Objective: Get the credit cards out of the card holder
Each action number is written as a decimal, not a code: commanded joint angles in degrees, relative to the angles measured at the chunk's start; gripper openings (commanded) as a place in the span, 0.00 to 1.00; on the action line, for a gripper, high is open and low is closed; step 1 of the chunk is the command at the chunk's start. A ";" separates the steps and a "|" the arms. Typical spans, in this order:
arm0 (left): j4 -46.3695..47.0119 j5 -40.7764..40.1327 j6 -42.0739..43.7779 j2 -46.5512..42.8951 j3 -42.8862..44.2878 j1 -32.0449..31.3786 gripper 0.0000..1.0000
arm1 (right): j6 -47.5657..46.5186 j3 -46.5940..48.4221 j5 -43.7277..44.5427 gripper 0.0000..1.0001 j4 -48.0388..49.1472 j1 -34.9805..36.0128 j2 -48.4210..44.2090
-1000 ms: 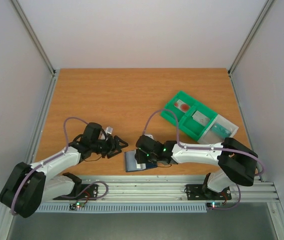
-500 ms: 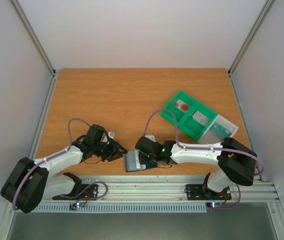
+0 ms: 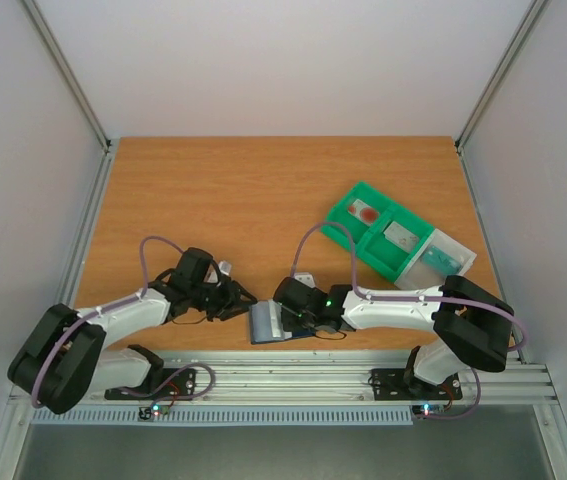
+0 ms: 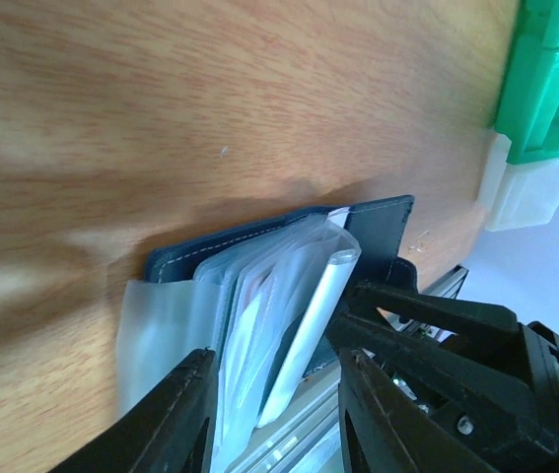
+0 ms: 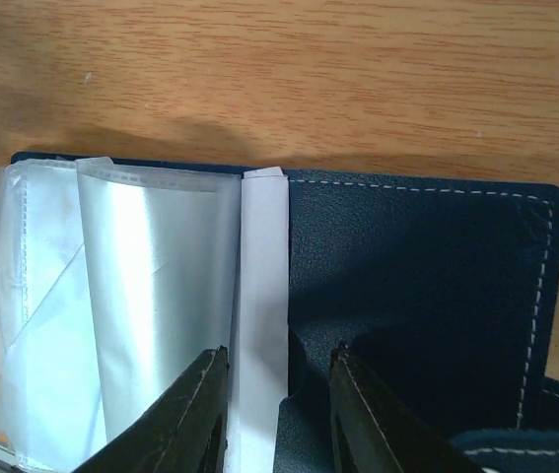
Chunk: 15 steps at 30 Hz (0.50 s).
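Top external view puts the card holder [image 3: 262, 326] lying open on the table [image 3: 243, 190], directly beneath the right gripper [image 5: 279, 414] and just ahead of the left gripper [image 4: 274, 414], which reaches in from the opposite side.

We read the right arm as the anchor. Its jaws stand narrow but apart over the slate-blue panel. A white folded edge [image 5: 262, 296] lies against the left finger, and bare cover shows before the other finger, so nothing is clamped. Coming from above like that, it would pin the holder flat while the other arm works the sleeves.

From the left wrist, the clear sleeves [image 4: 259, 325] fan up from the spine and run between that gripper's fingers. Its jaws are narrow, but we cannot tell whether the pads bear on the plastic. We judge this grip is meant to lift one sleeve clear so a card can slide out.

Inside the holder a faint reddish tint shows through one sleeve, which may be a card, though we cannot be sure.

Well beyond the right gripper, toward its arm's side, sits the green tray [image 3: 346, 226]. Three credit cards [image 3: 366, 212] lie there: a whitish one with a red blotch in one compartment, a greyish one in the next, and a teal one in the clear end compartment [image 3: 460, 262].
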 commanded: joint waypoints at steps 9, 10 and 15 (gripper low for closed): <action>5.35 -0.06 -1.78 3.16 -0.42 -0.73 0.35 | 1.42 -1.06 1.78 0.29 2.03 0.46 -1.07; 5.36 -0.19 -1.79 3.33 -0.52 -0.77 0.35 | 1.49 -1.08 1.84 0.29 2.03 0.46 -1.02; 5.71 -0.35 -2.06 3.62 -0.49 -0.95 0.35 | 1.65 -1.06 2.13 0.29 1.99 0.42 -1.15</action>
